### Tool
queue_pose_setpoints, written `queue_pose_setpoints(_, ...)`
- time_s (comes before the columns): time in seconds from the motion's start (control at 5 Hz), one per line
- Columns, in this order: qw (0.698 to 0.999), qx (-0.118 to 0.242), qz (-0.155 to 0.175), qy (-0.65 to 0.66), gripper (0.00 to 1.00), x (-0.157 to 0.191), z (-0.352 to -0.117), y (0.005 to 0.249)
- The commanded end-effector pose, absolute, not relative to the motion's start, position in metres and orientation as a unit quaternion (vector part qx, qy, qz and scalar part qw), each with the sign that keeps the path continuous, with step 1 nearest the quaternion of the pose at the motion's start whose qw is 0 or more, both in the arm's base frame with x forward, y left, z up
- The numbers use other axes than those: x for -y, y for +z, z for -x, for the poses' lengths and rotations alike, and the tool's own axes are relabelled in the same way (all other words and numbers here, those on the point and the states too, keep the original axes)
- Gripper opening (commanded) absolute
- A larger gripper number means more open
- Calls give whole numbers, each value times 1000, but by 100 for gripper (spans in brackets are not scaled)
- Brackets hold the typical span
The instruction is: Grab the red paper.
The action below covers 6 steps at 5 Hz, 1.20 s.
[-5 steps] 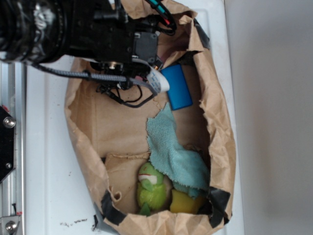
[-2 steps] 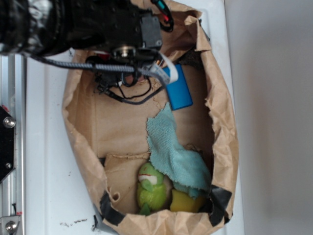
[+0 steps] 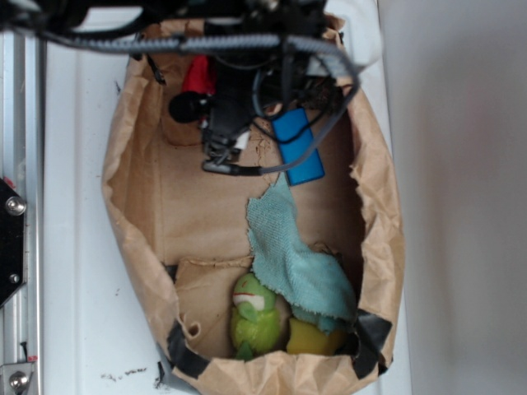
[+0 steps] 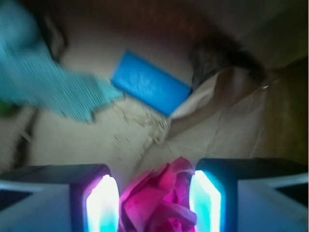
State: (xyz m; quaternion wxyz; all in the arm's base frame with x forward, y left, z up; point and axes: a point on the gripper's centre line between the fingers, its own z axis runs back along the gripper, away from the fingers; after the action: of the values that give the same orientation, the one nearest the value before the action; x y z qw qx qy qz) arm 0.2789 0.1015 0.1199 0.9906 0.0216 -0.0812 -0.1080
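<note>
My gripper (image 4: 153,198) hangs over the top end of the bag (image 3: 132,247), and the red paper (image 4: 157,200) sits right between my two fingers (image 4: 99,203). In the wrist view its crumpled folds fill the gap, and its edges reach both glowing inner pads. The view is blurred, so I cannot tell whether the pads press the wad or only flank it; my jaws stand about as wide apart as the wad itself, neither spread wide nor closed tight.

From the exterior view my arm (image 3: 239,49) comes in along the top of the frame, with cables looping beneath it, and only a slice of the red paper (image 3: 198,76) shows beside the black hardware, near the bag's upper left wall.

Just past my fingers lies a blue block (image 4: 150,82) flat on the brown floor; in the exterior view the block (image 3: 298,146) is partly under my cables. Beyond it a teal cloth (image 3: 292,251) spreads toward the far end of the bag; in the wrist view the cloth (image 4: 43,82) is a blur at upper left. At the bag's bottom end a green plush toy (image 3: 254,317) rests touching a yellow thing (image 3: 311,337), and the cloth overlaps both. The bag sits on a white table (image 3: 78,247).
</note>
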Motion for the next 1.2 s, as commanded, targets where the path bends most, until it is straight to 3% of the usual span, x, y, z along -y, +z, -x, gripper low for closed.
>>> queue_pose_setpoints(0.0, 992, 119, -28, 26, 0, -91, -270, 176)
queue_pose_setpoints(1.0, 983, 178, -32, 7, 0, -33, -266, 220)
